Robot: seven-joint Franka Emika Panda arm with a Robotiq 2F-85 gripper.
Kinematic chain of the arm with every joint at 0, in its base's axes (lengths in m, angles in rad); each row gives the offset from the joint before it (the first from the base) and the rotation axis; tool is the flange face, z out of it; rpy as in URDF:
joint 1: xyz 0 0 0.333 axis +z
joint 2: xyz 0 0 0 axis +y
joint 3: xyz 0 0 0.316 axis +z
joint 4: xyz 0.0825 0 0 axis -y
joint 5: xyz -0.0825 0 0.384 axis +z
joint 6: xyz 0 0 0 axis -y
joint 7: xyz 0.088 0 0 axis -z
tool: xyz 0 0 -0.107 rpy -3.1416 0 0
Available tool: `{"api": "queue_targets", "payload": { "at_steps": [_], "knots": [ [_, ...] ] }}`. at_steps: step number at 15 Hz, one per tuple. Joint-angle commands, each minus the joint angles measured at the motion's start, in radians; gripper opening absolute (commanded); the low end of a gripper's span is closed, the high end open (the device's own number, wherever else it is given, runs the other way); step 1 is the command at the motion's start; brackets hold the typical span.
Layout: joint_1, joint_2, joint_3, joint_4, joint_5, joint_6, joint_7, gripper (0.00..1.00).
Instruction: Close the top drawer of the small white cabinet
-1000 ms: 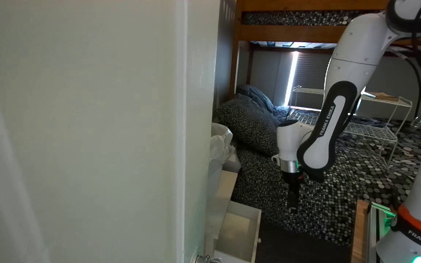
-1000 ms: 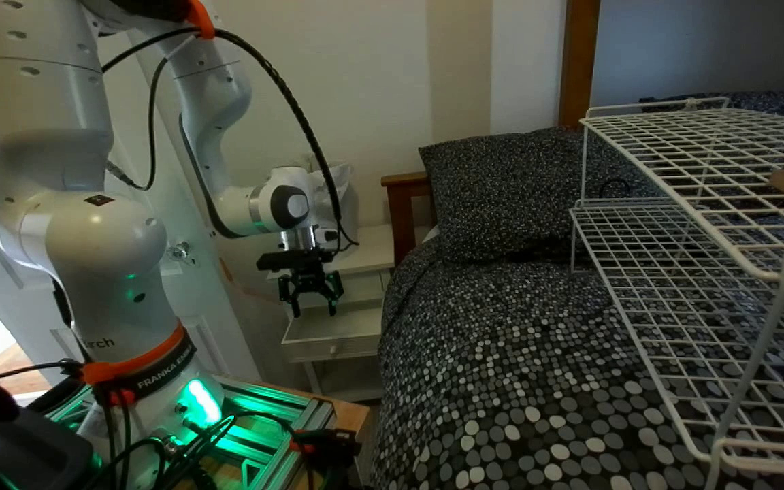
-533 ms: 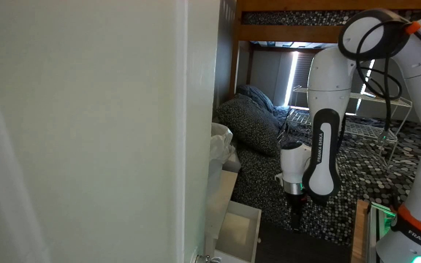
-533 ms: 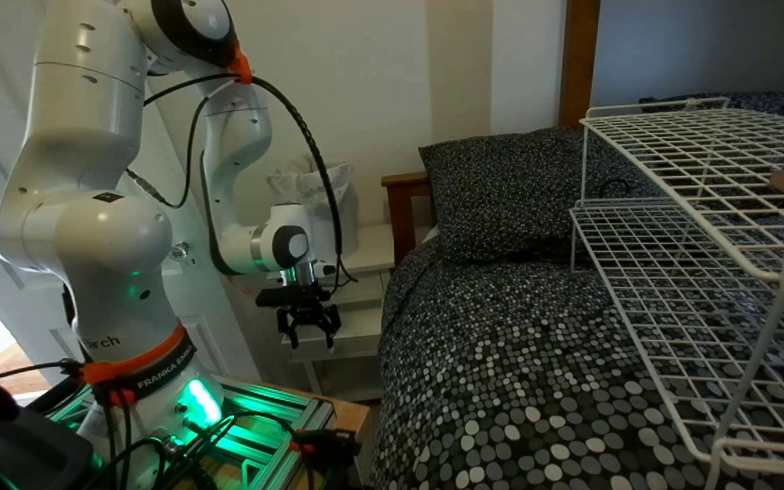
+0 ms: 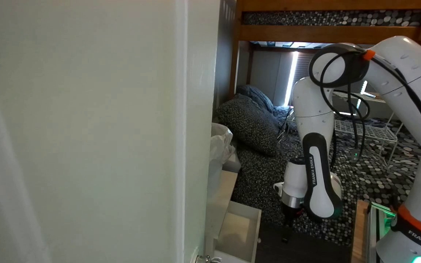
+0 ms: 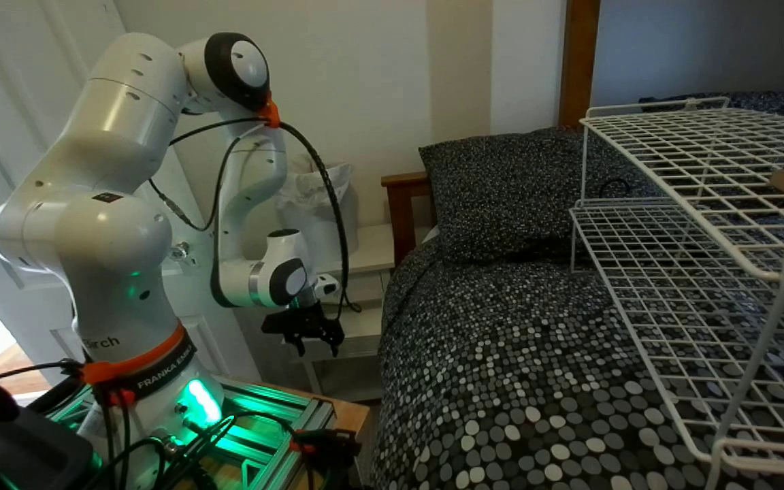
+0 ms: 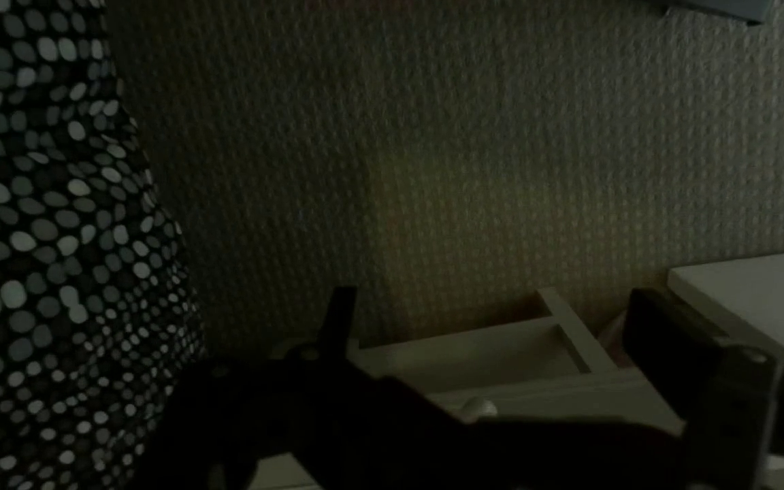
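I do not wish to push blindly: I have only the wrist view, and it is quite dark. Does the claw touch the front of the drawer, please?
Observer: No. In an exterior view, dark floor shows between the claw and the front of the drawer, so they are apart.
Operator: Thank you. What is higher up, outside my picture?
Observer: In both exterior views, a bin with a pale bag stands on top of the cabinet.
Operator: And to the side, does something else stand there?
Observer: Yes, a white wire rack stands on the bed, seen in both exterior views.
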Motion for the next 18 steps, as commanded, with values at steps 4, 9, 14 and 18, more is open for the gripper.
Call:
{"api": "queue_targets", "payload": {
  "at_steps": [4, 9, 14, 18],
  "knots": [
    [-0.099, 0.192, 0.073, 0.13, -0.008, 0.144, -0.092, 1.0],
    [-0.125, 0.271, 0.09, 0.226, -0.024, 0.175, -0.121, 1.0],
    [-0.151, 0.334, 0.128, 0.315, -0.039, 0.242, -0.104, 1.0],
    [-0.146, 0.383, 0.127, 0.371, -0.037, 0.247, -0.104, 1.0]
  ]
}}
